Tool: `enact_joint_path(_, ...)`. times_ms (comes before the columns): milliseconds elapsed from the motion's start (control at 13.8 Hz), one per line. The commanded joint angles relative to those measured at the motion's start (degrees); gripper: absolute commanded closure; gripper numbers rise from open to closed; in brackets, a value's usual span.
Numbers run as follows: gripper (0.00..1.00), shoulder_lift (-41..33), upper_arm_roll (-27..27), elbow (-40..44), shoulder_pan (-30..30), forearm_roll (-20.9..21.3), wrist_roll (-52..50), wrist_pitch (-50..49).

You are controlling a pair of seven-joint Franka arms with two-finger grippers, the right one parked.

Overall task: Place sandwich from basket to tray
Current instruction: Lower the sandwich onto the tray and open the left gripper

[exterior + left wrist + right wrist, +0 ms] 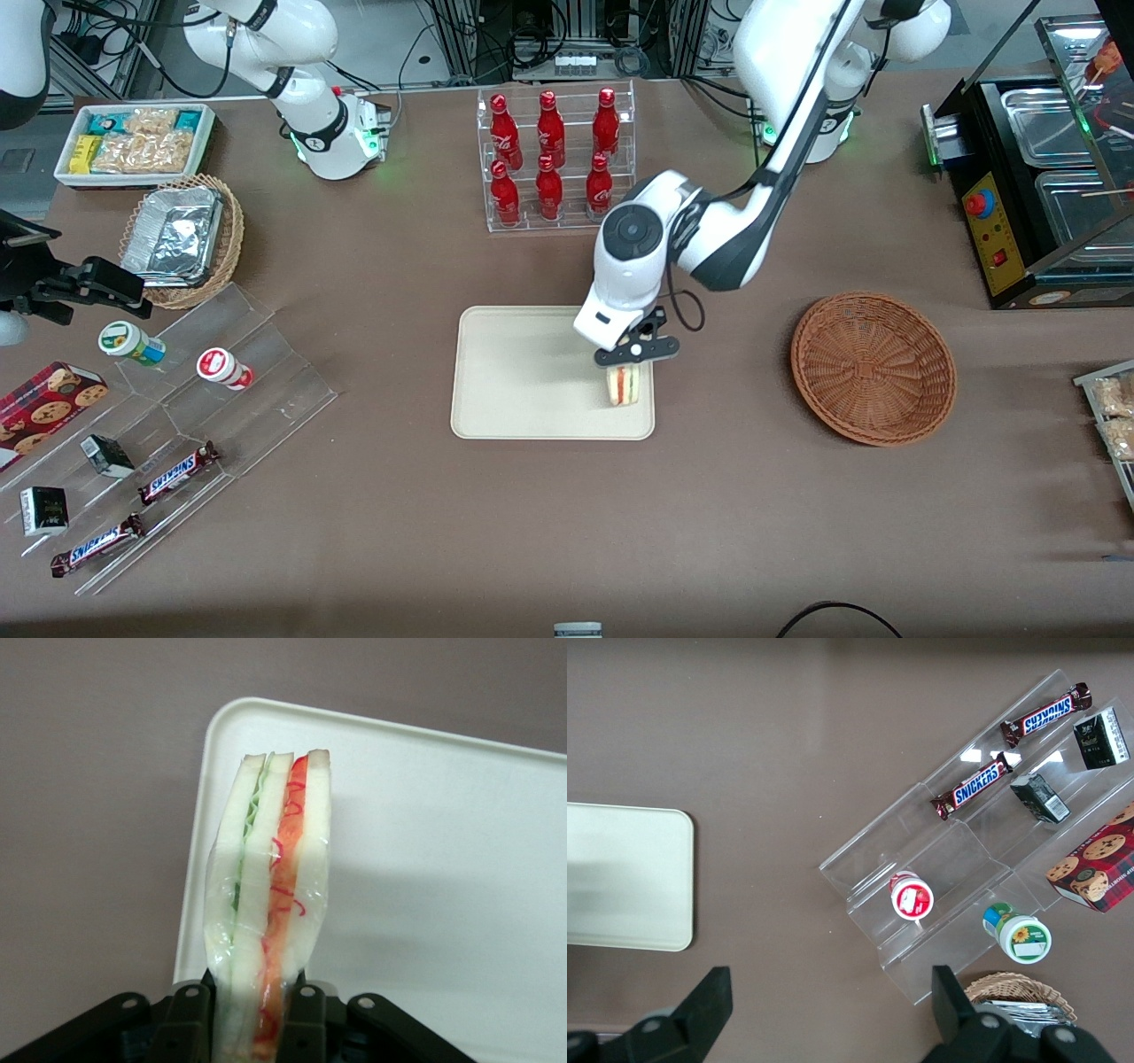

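Sandwich (270, 904) clamped upright in hand (634, 354), over tray (523, 372) corner nearest basket (873, 368); sandwich base cut off from wrist view, tray contact not discernible.

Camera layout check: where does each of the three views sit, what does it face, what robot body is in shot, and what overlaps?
Front view: high, facing both arms, looking down on the table; gripper holds the sandwich over the tray, basket empty.
Left wrist view: on the working arm, looking past its fingers at the sandwich and tray.
Right wrist view: on the parked arm, looking down at the snack rack.
Shared: all three show the tray.
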Motion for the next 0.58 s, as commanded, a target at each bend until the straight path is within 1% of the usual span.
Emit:
enact_joint_path(0,0.71,2.6,0.8,2.6,-1.3,0.2,0.0,1.5)
enact_joint_path(363,0.70,5.2,0.8,2.6,-2.0,0.8,1.1,3.2)
enact_joint_path(435,0.70,5.4,0.8,2.5,-2.0,2.1,1.6,3.3)
enact_joint_path(508,0.70,5.8,0.8,2.5,-2.1,2.4,1.5,3.3)
